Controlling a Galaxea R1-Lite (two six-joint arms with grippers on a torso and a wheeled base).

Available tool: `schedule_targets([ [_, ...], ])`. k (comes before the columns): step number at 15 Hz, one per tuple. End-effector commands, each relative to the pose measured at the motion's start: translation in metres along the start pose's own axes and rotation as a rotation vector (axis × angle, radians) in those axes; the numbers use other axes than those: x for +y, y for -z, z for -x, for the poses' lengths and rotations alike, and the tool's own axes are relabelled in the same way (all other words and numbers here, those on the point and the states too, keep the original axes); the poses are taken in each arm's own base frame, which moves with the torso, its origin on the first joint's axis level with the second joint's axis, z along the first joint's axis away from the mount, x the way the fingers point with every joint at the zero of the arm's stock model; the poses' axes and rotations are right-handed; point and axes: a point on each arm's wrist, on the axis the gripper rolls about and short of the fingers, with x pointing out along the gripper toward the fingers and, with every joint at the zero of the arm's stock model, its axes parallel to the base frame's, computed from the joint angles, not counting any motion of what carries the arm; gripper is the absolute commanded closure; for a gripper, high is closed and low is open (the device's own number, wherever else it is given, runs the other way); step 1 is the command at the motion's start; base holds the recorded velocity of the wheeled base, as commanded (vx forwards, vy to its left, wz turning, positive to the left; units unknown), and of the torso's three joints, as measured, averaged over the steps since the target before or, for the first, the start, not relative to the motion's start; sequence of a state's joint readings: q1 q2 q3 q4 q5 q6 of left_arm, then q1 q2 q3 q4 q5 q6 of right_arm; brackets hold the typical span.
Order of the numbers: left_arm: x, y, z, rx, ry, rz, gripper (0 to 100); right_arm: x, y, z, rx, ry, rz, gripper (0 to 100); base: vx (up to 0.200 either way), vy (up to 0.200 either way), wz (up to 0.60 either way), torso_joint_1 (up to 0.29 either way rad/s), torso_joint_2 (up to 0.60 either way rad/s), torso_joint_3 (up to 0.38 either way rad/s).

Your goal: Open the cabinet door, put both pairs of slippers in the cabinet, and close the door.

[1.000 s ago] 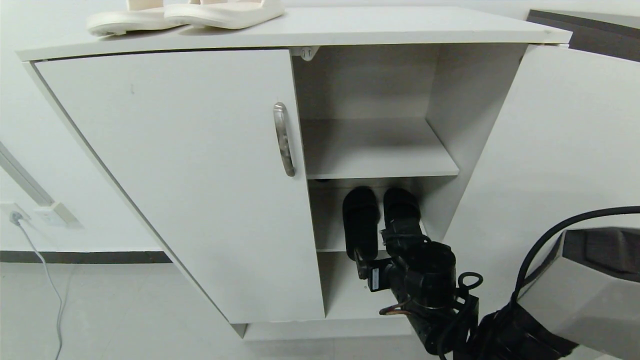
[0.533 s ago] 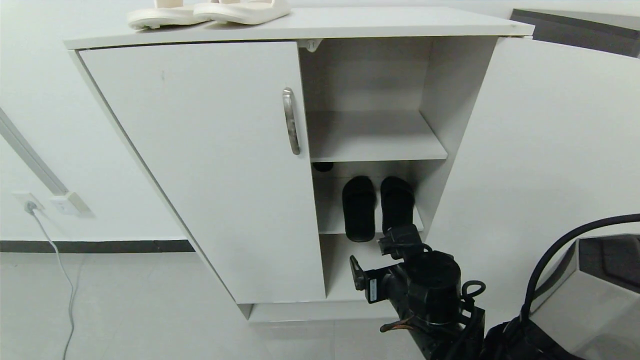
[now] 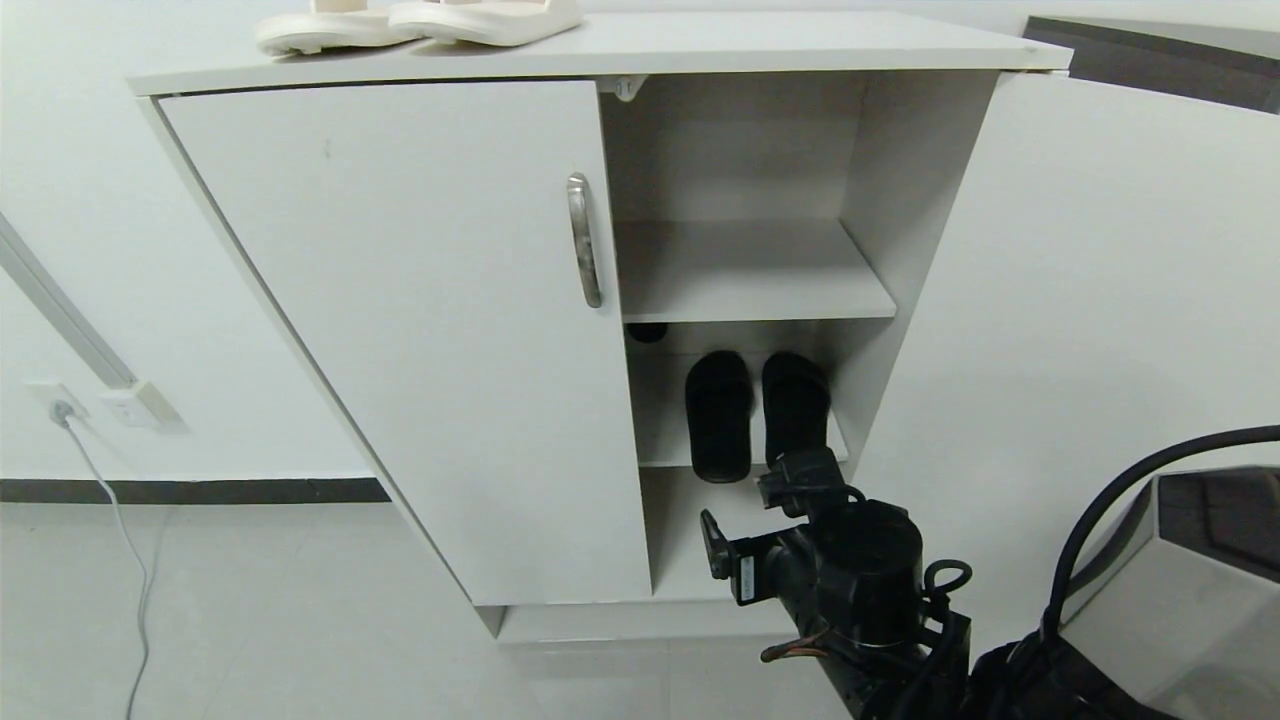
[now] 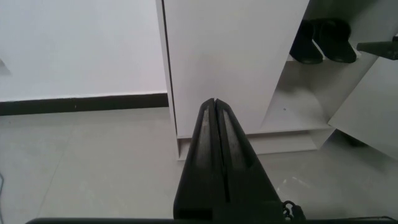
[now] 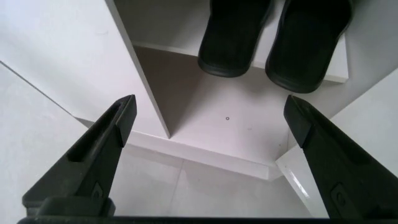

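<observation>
A black pair of slippers [image 3: 755, 410] lies side by side on the middle shelf of the white cabinet [image 3: 600, 55], heels at the shelf's front edge. A cream pair of slippers [image 3: 420, 20] rests on the cabinet top at the left. The right door [image 3: 1100, 280] stands swung open; the left door [image 3: 400, 320] is closed. My right gripper [image 3: 750, 510] hangs open just in front of and below the black slippers [image 5: 267, 37], nothing between its fingers [image 5: 109, 143]. My left gripper [image 4: 214, 109] is shut and empty, low over the floor before the closed door.
The upper shelf [image 3: 750, 270] and the bottom compartment [image 5: 230, 118] hold nothing. A metal handle [image 3: 584, 240] runs down the closed door's edge. A wall socket with a cable [image 3: 60, 410] sits at the left above a dark skirting strip. Tiled floor [image 3: 300, 650] lies before the cabinet.
The head camera has backed away from the cabinet. My right gripper, a second ago at the black slippers' heels, now sits clear of them, in front of the shelf. Slippers unmoved.
</observation>
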State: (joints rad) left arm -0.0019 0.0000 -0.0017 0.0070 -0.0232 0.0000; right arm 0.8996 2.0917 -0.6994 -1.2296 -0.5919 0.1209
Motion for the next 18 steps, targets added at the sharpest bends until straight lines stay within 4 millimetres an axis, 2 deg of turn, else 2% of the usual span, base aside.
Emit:
schedule_targets([
  [1, 0.0000, 0.0001, -0.0001, 0.002, 0.001, 0.000, 100, 0.0013, 0.0009, 0.0005, 0.002, -0.003, 0.002, 0, 0.000, 0.000, 0.00, 0.000, 0.00, 0.000],
  [12, 0.0000, -0.0001, -0.0001, 0.001, -0.002, -0.002, 100, -0.0013, 0.0040, 0.0037, 0.015, -0.002, 0.012, 0, 0.000, 0.000, 0.00, 0.001, 0.00, 0.172],
  [18, 0.0000, -0.0001, -0.0001, 0.001, -0.001, 0.000, 100, -0.0016, 0.0045, 0.0041, 0.016, -0.002, 0.025, 0, 0.000, 0.000, 0.00, 0.002, 0.00, 0.024],
])
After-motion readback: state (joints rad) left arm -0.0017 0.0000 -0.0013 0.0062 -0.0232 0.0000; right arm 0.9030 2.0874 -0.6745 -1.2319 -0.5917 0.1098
